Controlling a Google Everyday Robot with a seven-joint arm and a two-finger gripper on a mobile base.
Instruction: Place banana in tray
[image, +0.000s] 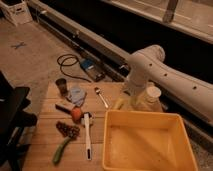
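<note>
Right now the gripper (128, 96) hangs high beside the banana (118, 104) (whether it grips anything, I cannot tell), which lies on the wooden table (46, 136) just behind the yellow tray (150, 116).

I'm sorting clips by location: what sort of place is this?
Probably a lab or workshop: bare concrete floor, a loose cable, a slatted wooden table. The gripper hangs by the banana behind the tray.

1 white arm (167, 75) extends from R, elbow bent (held high), gripper (127, 96) pointing down mid-frame.
</note>
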